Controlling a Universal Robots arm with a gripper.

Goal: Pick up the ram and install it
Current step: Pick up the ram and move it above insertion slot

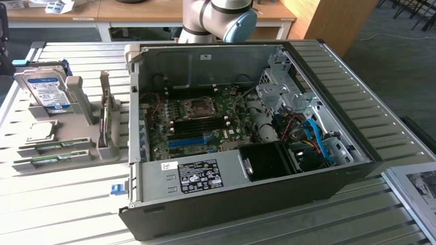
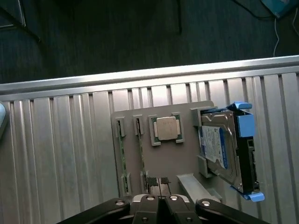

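Observation:
Green ram sticks sit in a grey holder tray [image 1: 109, 153] at the exterior view's left. An expansion card [image 1: 105, 109] stands on edge in an upright bracket. Two ram sticks [image 1: 51, 148] lie flat in slots near the tray's front. From the wrist camera, these thin green sticks [image 2: 122, 156] run along the tray [image 2: 163, 158] beside a square silver processor [image 2: 167, 128]. My gripper [image 2: 161, 201] hangs above the tray's edge, its dark fingers [image 2: 145, 205] pressed together, shut with nothing between them. The robot arm [image 1: 221, 18] shows behind the case.
An open computer case [image 1: 252, 132] lies on the slatted metal table [image 1: 61, 204], its motherboard [image 1: 197, 122] and dark memory slots exposed. A silver hard drive with a blue-white label [image 2: 219, 149] stands on the tray's end. Beyond the table edge [image 2: 140, 77] is dark floor.

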